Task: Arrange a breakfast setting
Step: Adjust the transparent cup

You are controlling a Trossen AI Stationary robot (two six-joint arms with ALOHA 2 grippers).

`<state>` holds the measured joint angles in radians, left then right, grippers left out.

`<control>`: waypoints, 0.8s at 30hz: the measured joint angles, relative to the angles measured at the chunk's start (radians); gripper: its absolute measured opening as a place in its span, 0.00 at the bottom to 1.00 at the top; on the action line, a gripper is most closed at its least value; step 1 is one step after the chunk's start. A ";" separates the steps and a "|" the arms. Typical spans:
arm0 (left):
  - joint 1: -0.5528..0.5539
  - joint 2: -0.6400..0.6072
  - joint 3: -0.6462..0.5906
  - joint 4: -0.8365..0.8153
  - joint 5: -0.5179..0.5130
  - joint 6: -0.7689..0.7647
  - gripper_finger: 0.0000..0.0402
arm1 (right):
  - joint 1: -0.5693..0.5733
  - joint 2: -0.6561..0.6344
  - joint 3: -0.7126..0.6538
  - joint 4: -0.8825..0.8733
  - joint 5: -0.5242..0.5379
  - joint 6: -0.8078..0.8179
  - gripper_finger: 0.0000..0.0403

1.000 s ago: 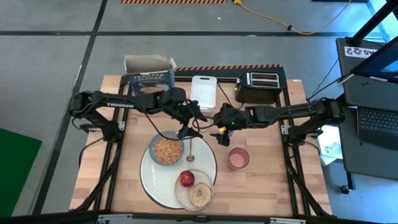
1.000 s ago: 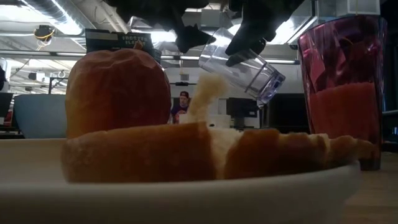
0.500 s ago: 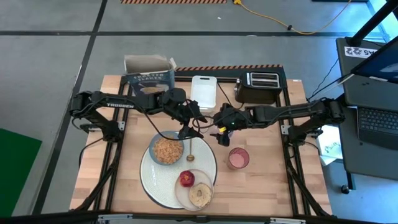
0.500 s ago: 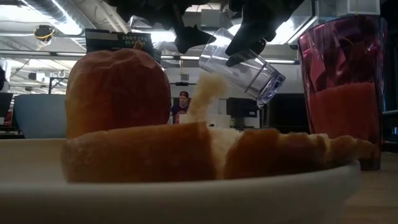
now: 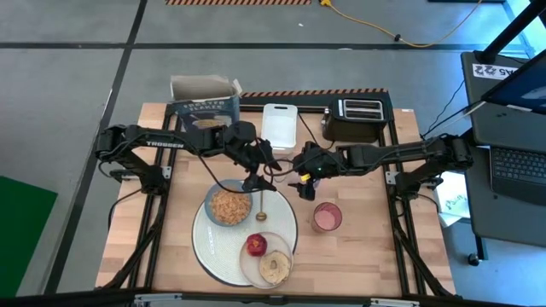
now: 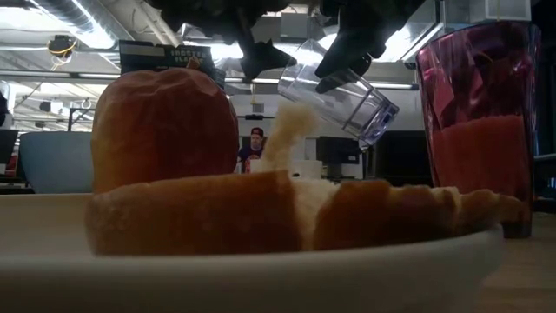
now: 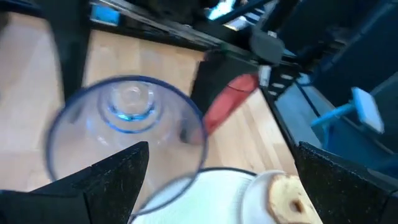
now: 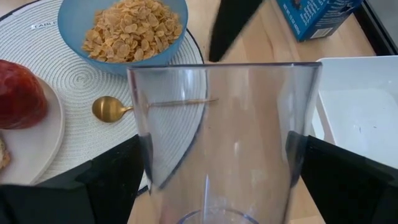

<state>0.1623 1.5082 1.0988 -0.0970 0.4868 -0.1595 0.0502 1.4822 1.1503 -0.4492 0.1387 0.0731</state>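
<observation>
My right gripper (image 5: pixel 299 168) is shut on a clear cup (image 6: pixel 339 91) above the table's middle, beyond the big white plate (image 5: pixel 205 247). My left gripper (image 5: pixel 258 169) hangs open just left of the cup and faces its mouth (image 7: pixel 127 134) without touching it. On the plate stand a blue bowl (image 5: pixel 229 205) of flakes and a gold-coloured metal spoon (image 5: pixel 261 209). A small cream plate (image 5: pixel 256 264) carries the red apple (image 5: pixel 256 246) and the bread round (image 5: pixel 275 267). A red cup (image 5: pixel 327 217), part full, stands right of the plate. My right gripper pinches the clear cup's side wall (image 8: pixel 155 162) between its two fingers (image 8: pixel 112 180), one on each side, near the base end. The fingers come from the table's right and lie along the cup. The cup is lifted clear and tilted, with its mouth (image 6: pixel 291 74) up and toward the left.
A blue cereal box (image 5: pixel 205 107), a white rectangular tray (image 5: pixel 279 124) and a black toaster (image 5: pixel 354 119) stand along the far edge. Bare wood lies left of the plate and at the near right. A person shows far off in the room in the low view (image 6: pixel 254 143).
My left gripper has hardly moved and stays by the clear cup's mouth. The cup and my right gripper have kept still.
</observation>
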 joint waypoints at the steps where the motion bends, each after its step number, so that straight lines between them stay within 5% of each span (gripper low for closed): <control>1: 0.000 0.000 0.000 -0.003 0.020 0.007 0.97 | 0.000 0.000 0.000 0.000 0.000 0.000 0.94; 5: 0.001 -0.001 0.000 -0.040 0.036 0.000 0.97 | 0.000 0.000 0.000 0.000 0.000 0.000 0.94; 11: 0.001 -0.001 0.000 -0.062 -0.069 -0.012 0.90 | 0.000 0.000 0.000 -0.004 -0.018 0.003 0.94; 24: 0.001 0.012 0.001 -0.017 -0.207 0.117 0.35 | 0.000 0.000 0.000 0.005 -0.027 0.005 0.93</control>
<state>0.1635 1.5201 1.0996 -0.1145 0.2800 -0.0430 0.0502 1.4822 1.1507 -0.4439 0.1120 0.0776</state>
